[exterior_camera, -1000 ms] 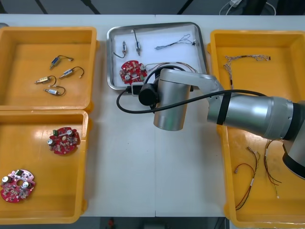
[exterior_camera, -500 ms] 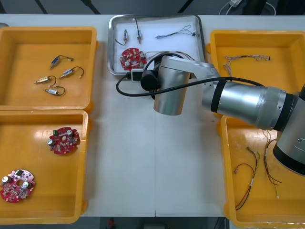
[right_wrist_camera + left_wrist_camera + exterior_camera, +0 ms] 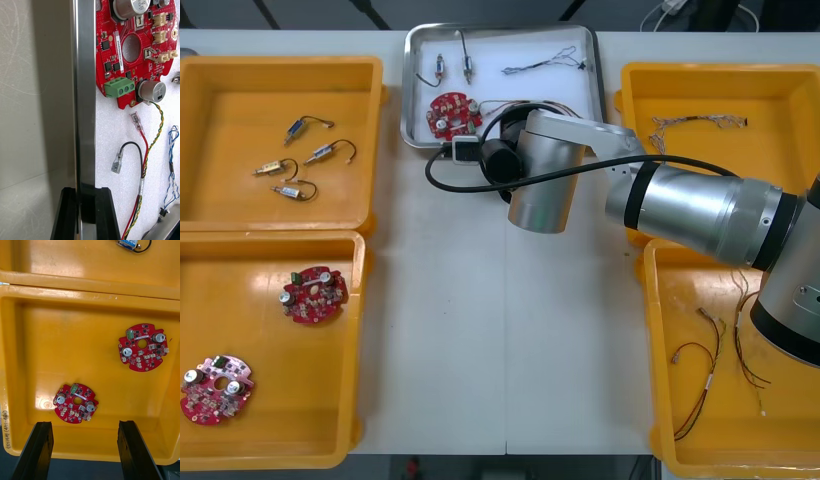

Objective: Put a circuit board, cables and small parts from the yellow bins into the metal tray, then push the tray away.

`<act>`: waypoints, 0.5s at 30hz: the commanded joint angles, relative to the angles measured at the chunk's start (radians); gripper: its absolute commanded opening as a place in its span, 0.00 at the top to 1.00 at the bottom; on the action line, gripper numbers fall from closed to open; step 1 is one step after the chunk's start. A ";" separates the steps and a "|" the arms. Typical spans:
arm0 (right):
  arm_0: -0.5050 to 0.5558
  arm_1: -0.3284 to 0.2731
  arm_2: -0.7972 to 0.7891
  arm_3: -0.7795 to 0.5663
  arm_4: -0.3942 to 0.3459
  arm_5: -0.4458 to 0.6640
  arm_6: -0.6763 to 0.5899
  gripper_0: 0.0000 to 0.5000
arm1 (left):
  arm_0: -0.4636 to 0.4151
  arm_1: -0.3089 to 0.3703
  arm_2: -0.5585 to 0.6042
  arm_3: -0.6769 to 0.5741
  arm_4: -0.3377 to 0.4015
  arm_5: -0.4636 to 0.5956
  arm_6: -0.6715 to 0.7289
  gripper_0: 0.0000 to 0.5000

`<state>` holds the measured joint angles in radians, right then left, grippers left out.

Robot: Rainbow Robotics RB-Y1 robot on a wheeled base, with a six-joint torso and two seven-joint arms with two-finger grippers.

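My right gripper (image 3: 86, 210) is shut on the near rim of the metal tray (image 3: 85, 93), with the rim between its fingers. In the front view the tray (image 3: 411, 90) lies at the table's far edge, between the yellow bins. White inside, it holds a red circuit board (image 3: 447, 112), two small metal parts (image 3: 442, 68), a blue and white cable (image 3: 545, 63) and red and yellow cables (image 3: 150, 146) with a black one (image 3: 131, 146). My left gripper (image 3: 84, 450) hangs open above the near left bin (image 3: 45, 333), over two circuit boards (image 3: 142, 347).
The far left bin (image 3: 240, 110) holds several small metal parts (image 3: 305, 155). The near left bin (image 3: 240, 300) holds two red boards (image 3: 314, 294). Cables lie in the far right bin (image 3: 700, 170) and in the near right bin (image 3: 670, 300). Bare table (image 3: 480, 350) lies between the bins.
The tray has slid away toward the table's far edge, and my right arm has followed it with the rim still in its grip.
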<state>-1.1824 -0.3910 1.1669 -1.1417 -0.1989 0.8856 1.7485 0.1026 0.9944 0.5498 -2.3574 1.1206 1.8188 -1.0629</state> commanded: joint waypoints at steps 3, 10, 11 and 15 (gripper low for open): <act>-0.008 0.026 -0.013 0.013 -0.016 0.007 0.006 0.23 | 0.019 0.018 0.027 -0.025 0.005 -0.007 -0.012 0.00; -0.008 0.024 -0.033 -0.052 -0.008 0.115 0.013 0.00 | 0.019 0.018 0.027 -0.025 0.005 -0.007 -0.012 0.00; -0.008 0.024 -0.035 -0.061 -0.008 0.125 0.014 0.00 | 0.019 0.018 0.027 -0.025 0.005 -0.007 -0.012 0.00; -0.011 0.009 -0.058 -0.133 -0.004 0.210 0.023 0.00 | 0.019 0.018 0.027 -0.025 0.005 -0.007 -0.012 0.00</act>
<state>-1.1853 -0.3823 1.1567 -1.2011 -0.2073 1.0614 1.7484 0.1026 0.9943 0.5498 -2.3577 1.1206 1.8188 -1.0629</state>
